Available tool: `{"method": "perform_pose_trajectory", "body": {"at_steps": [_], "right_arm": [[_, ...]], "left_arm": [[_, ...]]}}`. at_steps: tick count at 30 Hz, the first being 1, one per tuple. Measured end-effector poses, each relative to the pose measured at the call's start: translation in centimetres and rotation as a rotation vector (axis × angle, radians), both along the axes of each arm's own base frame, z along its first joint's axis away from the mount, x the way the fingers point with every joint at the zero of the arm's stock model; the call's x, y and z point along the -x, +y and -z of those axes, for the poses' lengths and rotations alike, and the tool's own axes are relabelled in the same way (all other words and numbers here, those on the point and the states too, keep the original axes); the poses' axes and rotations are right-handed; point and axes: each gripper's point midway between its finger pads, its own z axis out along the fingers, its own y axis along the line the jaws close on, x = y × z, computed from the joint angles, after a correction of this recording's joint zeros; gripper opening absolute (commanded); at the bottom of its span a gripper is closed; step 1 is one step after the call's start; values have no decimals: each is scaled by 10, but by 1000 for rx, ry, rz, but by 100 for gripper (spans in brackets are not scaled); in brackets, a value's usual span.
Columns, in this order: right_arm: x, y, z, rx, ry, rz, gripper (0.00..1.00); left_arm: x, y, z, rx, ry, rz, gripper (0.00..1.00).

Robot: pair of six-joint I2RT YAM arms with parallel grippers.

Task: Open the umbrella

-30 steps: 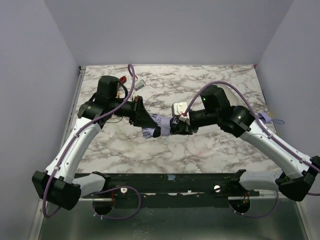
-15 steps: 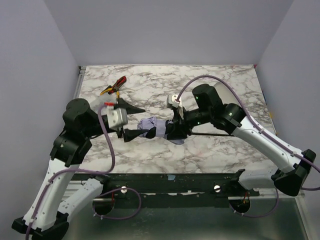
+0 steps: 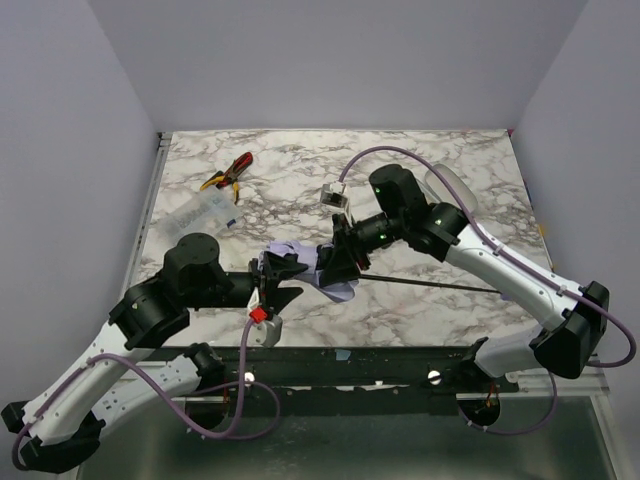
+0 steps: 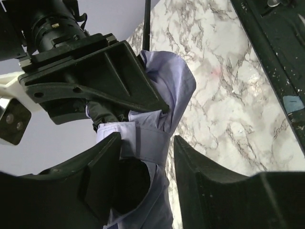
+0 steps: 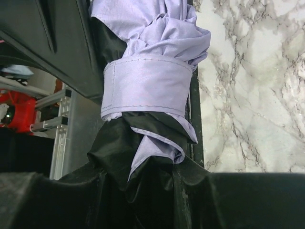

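The umbrella [image 3: 312,262] is a folded lavender bundle with a black underside, held above the table's middle. A lavender strap [image 5: 147,83] wraps round it. Its thin black shaft [image 3: 440,286] runs right, under the right arm. I cannot see the handle. My right gripper [image 3: 337,262] is shut on the bundle's black and lavender folds [image 5: 143,179]. My left gripper [image 3: 279,270] is open. Its fingers [image 4: 102,171] straddle the strapped end of the umbrella [image 4: 157,109] from the near left, with a gap at the right finger.
Red and yellow pliers [image 3: 228,172] lie at the far left. A clear plastic sleeve [image 3: 200,214] lies left of the umbrella. A clear rounded thing [image 3: 452,186] sits behind the right arm. The black rail [image 3: 340,362] runs along the near edge.
My left arm has swung down toward the near edge. Its open gripper has come back to the umbrella's left end. My right gripper has stayed shut on the bundle and shifted slightly left.
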Motion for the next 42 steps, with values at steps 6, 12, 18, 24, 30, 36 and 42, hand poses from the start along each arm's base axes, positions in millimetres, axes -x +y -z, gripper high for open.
{"method": "perform_pose_trajectory", "body": {"at_steps": [6, 12, 18, 24, 30, 36, 42], "right_arm": [[-1, -1, 1, 5, 31, 7, 0], [-1, -1, 4, 9, 36, 8, 0], [-3, -1, 3, 3, 21, 6, 0], [-6, -2, 5, 0, -9, 8, 0], [-6, -4, 8, 0, -46, -11, 0], [-7, -7, 11, 5, -94, -21, 0], [-3, -10, 14, 14, -126, -36, 0]], "left_arm": [[-10, -9, 2, -38, -20, -19, 37], [-18, -9, -3, -23, -29, -65, 41], [-24, -9, -4, -18, -31, -97, 18], [-22, -9, -3, -14, 13, -104, 0], [-24, -13, -11, 6, 84, -129, 0], [-29, -18, -16, 34, 180, -172, 0], [-49, -22, -21, 77, 233, -264, 0]]}}
